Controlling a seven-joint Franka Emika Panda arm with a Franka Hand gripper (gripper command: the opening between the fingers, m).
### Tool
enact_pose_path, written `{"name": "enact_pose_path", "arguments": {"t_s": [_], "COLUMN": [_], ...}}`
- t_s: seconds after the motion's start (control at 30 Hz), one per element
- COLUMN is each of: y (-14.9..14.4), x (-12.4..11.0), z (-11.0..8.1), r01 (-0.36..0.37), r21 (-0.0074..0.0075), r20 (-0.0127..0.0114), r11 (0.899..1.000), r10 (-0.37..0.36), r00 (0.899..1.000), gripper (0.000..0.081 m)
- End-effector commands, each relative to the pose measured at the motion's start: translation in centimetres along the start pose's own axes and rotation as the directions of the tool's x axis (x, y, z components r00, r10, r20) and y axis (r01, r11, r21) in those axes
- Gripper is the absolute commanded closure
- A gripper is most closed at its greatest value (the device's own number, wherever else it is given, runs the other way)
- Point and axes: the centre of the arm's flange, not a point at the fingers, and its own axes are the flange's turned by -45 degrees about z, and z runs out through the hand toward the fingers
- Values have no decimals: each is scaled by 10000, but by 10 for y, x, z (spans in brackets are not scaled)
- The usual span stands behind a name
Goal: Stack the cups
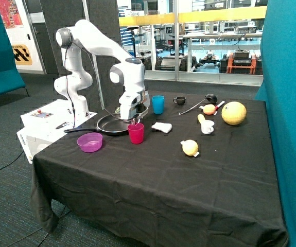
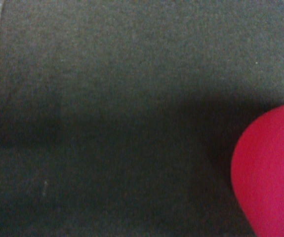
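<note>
A pink-red cup (image 1: 136,134) stands upright on the black tablecloth (image 1: 158,175), next to the frying pan. My gripper (image 1: 135,121) hangs right over the cup's rim, at or just inside its mouth. One light blue cup (image 1: 158,104) stands upright farther back, beyond the pan. A second blue cup is not in view. In the wrist view the pink-red cup (image 2: 270,173) fills one corner, with black cloth (image 2: 107,98) over the rest; the gripper itself does not show there.
A black frying pan (image 1: 114,125) lies under the arm and a shallow purple bowl (image 1: 90,142) sits near the table's edge. A white object (image 1: 162,127), a black mug (image 1: 179,101), a ladle (image 1: 194,106), toy fruit (image 1: 190,147) and a yellow ball (image 1: 233,112) lie about.
</note>
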Motion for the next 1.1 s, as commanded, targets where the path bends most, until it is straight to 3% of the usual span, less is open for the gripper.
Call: {"name": "enact_pose_path", "arguments": {"t_s": [0.0, 0.43, 0.8, 0.9, 0.97, 1.07], "y": [-1, -3, -7, -7, -7, -6], "x": [3, 2, -1, -1, -1, 0], "z": [10, 19, 28, 28, 27, 26], "r01": [29, 42, 75, 86, 42, 9], "r21": [-9, -9, -9, -9, -9, -8], "r20": [-32, -32, -31, -31, -32, -32], "r11": [10000, 10000, 10000, 10000, 10000, 10000], "r10": [-29, -42, -75, -86, -42, -9], "r00": [10000, 10000, 10000, 10000, 10000, 10000], "gripper": [329, 344, 422, 508, 701, 795]}}
